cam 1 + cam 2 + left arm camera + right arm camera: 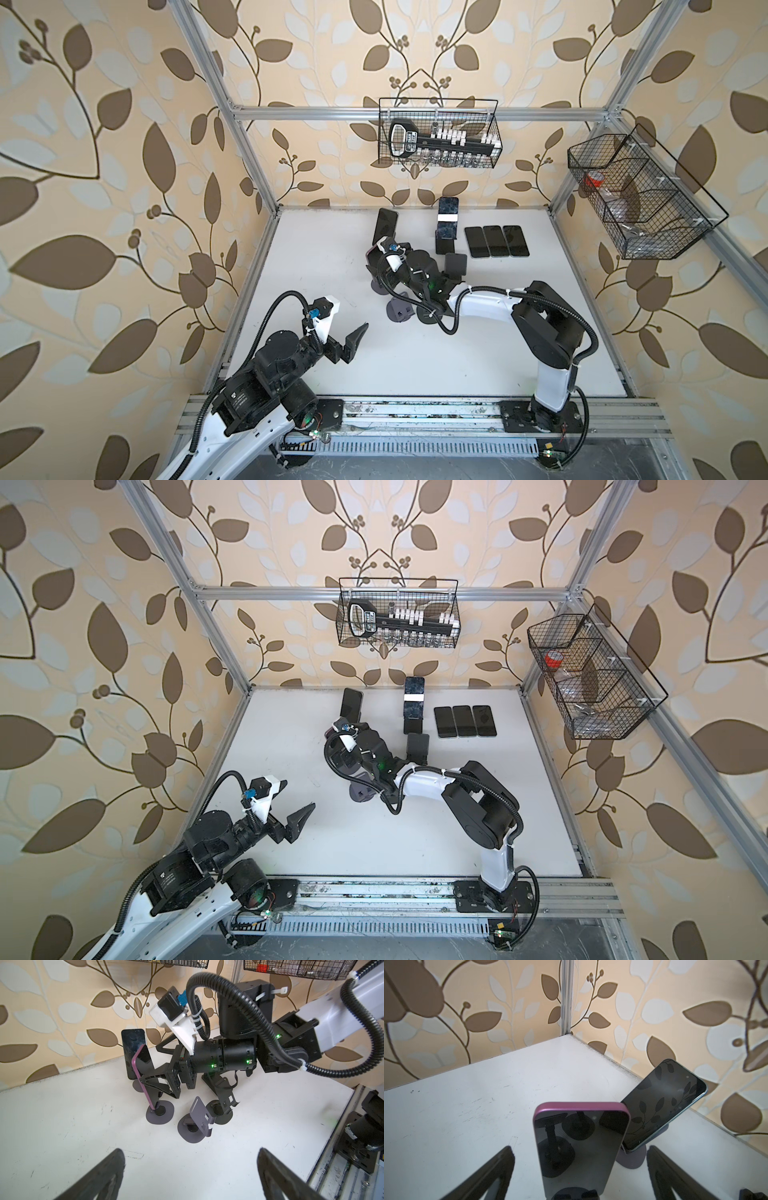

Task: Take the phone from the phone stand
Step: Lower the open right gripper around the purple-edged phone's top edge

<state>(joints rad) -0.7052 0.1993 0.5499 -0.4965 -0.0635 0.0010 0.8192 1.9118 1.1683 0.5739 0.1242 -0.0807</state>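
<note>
A dark phone with a pink edge (pixel 581 1147) stands upright on a black phone stand with a round grey base (pixel 160 1113), left of the table's middle. My right gripper (pixel 579 1167) is open, and its two fingers (pixel 153 1082) straddle this phone from the front without closing on it. In both top views the right wrist covers most of the phone; only a pink sliver (pixel 376 249) shows. My left gripper (pixel 347 322) hovers open and empty over the near left of the table, its fingertips (pixel 118 1159) wide apart.
A second phone (pixel 662 1101) leans on a stand just behind the pink one. A third phone (pixel 448 218) stands on a stand at the back. Three phones (pixel 496 241) lie flat at back right. Empty stands (pixel 199 1120) (pixel 222 1105) sit under the right arm. Wire baskets (pixel 440 133) (pixel 640 195) hang on the frame.
</note>
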